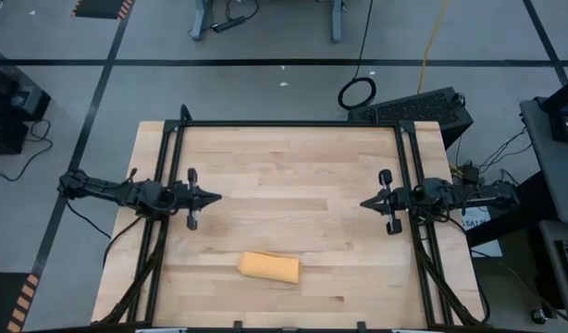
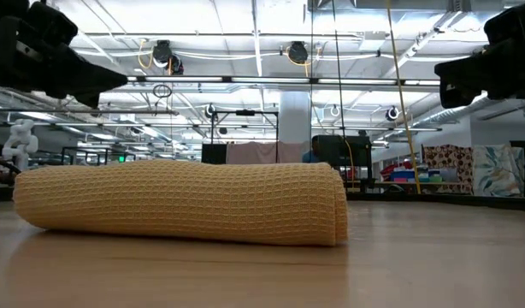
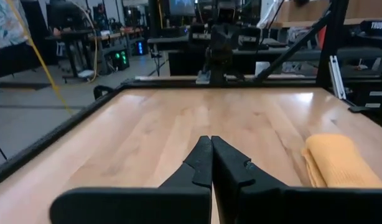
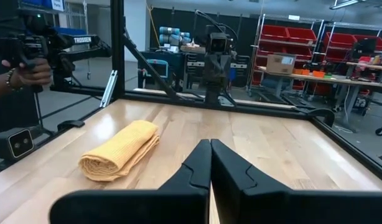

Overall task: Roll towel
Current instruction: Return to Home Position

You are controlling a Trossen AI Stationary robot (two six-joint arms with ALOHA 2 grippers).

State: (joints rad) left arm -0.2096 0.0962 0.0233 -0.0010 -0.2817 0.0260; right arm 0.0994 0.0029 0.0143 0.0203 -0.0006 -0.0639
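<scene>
The mustard-yellow towel lies rolled into a short log on the wooden table near its front edge, resting on its long side; it also shows in the low view, the left wrist view and the right wrist view. My left gripper hangs shut above the table's left side, pointing level toward the middle, far from the towel. My right gripper hangs shut above the right side, pointing back at it. Neither touches anything.
A black frame runs along the table's far edge and down both sides. Bare wood lies between the two grippers. In the right wrist view a person's hand shows beyond the table, holding equipment.
</scene>
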